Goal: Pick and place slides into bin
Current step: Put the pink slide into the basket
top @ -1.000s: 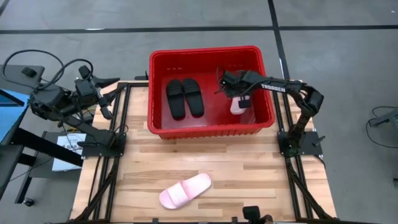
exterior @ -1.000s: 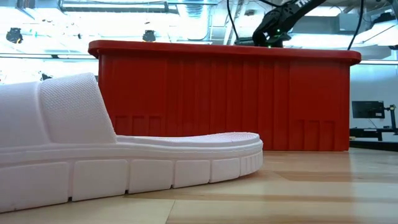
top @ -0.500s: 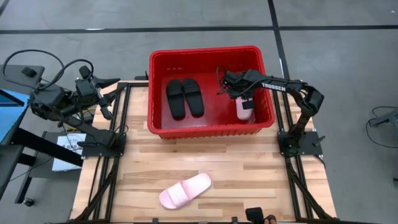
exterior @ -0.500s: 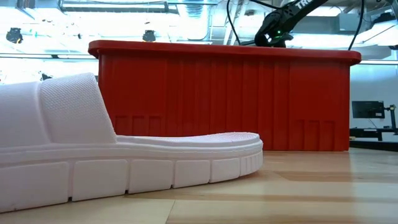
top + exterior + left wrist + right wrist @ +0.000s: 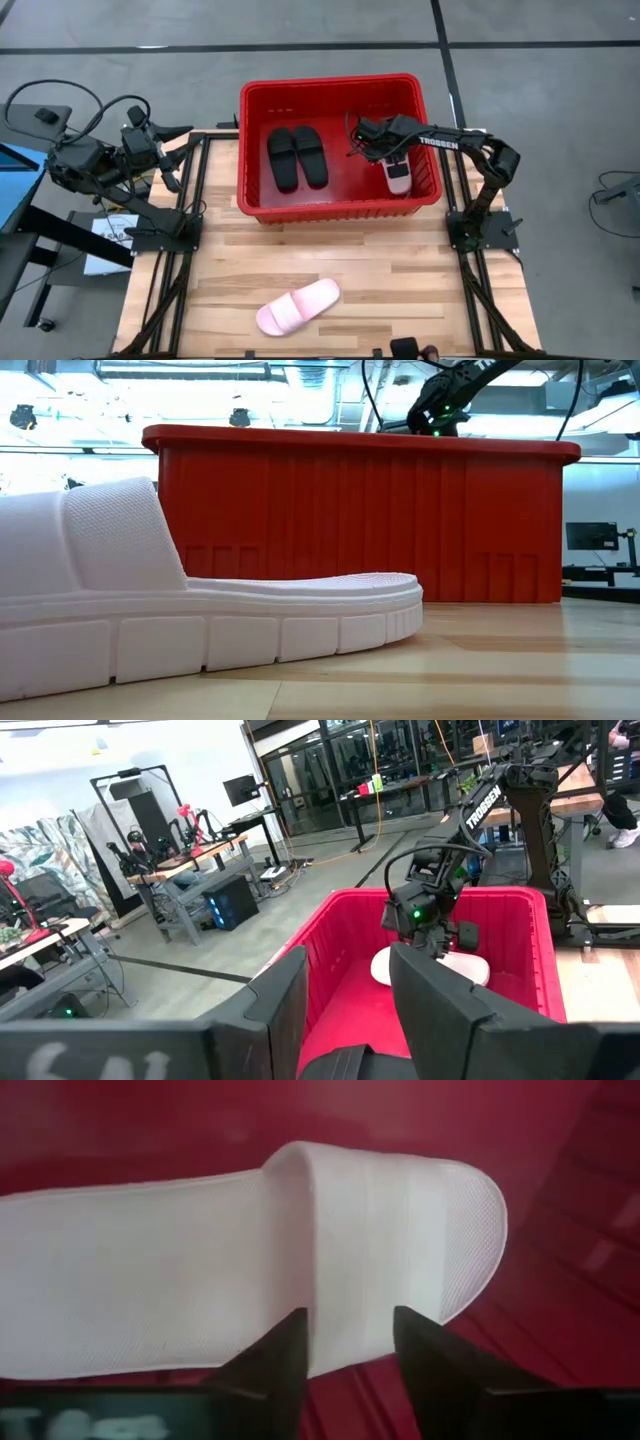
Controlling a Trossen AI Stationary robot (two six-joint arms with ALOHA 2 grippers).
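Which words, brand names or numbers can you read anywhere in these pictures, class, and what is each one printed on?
"TROSSEN": white letters along the right arm over the red bin, seen from above; also readable on that arm in the left wrist view.
Pale marks on the dark casing at the bottom edge of both wrist views: too blurred to read.
Pink slide, black slides: no text visible.

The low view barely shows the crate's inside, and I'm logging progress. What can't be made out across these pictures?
- Low view: the red crate wall hides all sandals inside; the pink sandal on the table is cut off by the left edge.
- High view: the right gripper covers one end of the pink sandal in the crate.
- Right wrist view: that sandal's far end runs off the picture.
- Left gripper waits beside the table.
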